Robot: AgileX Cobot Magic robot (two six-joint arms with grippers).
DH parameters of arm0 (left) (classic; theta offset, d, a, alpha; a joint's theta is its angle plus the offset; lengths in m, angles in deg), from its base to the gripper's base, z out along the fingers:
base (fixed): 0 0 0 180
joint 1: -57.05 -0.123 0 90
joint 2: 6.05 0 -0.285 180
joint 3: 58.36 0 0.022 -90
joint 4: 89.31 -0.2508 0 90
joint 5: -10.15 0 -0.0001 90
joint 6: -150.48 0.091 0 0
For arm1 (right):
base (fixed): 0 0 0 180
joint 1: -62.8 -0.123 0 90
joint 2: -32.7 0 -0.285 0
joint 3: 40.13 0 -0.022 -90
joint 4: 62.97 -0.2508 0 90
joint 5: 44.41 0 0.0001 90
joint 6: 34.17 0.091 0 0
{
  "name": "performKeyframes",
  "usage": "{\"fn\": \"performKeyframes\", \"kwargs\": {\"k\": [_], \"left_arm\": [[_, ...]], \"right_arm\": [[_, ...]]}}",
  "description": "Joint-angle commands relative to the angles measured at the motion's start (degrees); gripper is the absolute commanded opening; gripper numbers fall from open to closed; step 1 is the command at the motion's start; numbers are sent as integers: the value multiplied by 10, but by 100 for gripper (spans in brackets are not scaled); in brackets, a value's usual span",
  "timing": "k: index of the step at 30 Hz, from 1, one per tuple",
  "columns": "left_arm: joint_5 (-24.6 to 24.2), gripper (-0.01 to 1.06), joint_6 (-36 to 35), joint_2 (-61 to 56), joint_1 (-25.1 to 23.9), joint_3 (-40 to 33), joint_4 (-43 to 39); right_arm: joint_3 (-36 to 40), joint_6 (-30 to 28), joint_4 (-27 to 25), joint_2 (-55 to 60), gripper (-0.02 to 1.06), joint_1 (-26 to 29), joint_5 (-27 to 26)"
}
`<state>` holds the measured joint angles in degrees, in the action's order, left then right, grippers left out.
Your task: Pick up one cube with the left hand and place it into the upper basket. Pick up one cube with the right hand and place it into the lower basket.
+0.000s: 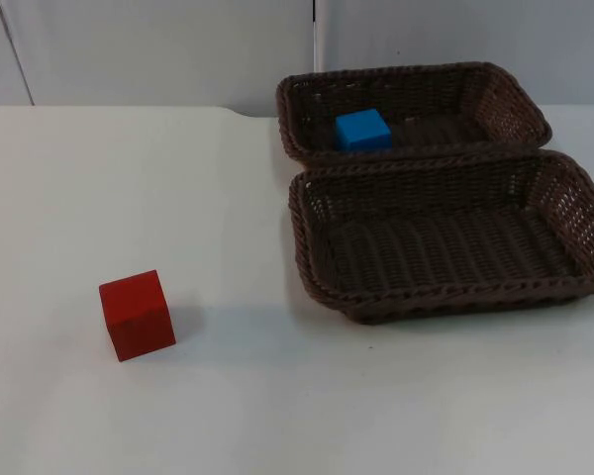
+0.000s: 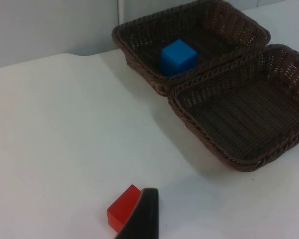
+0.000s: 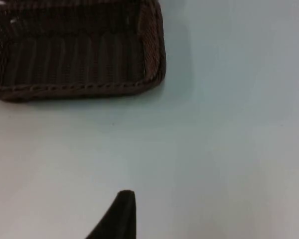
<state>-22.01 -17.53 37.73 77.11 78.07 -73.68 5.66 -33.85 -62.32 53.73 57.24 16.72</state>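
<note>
One cube is left for you: the red block (image 1: 137, 315), rigid and probably light, sits near the counter's (image 1: 277, 416) front-left, so pinch its flat opposite sides; I cannot tell either hand's opening.

bright even light, soft shadows

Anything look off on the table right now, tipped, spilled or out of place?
Nothing damaged or spilled. The blue cube sits inside the upper basket; the lower basket holds nothing. The red cube rests on the white table, slightly rotated, well away from both baskets.
</note>
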Motion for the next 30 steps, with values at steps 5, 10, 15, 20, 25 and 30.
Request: {"fn": "performKeyframes", "kwargs": {"k": [5, 10, 15, 20, 25, 30], "left_arm": [[-6, 86, -3, -5, -1, -3, -2], [-6, 86, -3, -5, -1, -3, -2], [-5, 86, -3, -5, -1, -3, 0], [-5, 86, -3, -5, -1, -3, 0], [-6, 86, -3, -5, -1, -3, 1], [-6, 86, -3, -5, -1, -3, 1]], "right_arm": [[-58, -3, -13, 114, 105, 3, -20], [-127, -17, -30, 230, 105, 3, -23], [-189, -67, -104, 347, 105, 3, -26], [-244, -95, -156, 462, 105, 3, -26], [-307, -118, -179, 577, 105, 1, -33], [-361, -118, -175, 650, 105, -50, -51]]}}
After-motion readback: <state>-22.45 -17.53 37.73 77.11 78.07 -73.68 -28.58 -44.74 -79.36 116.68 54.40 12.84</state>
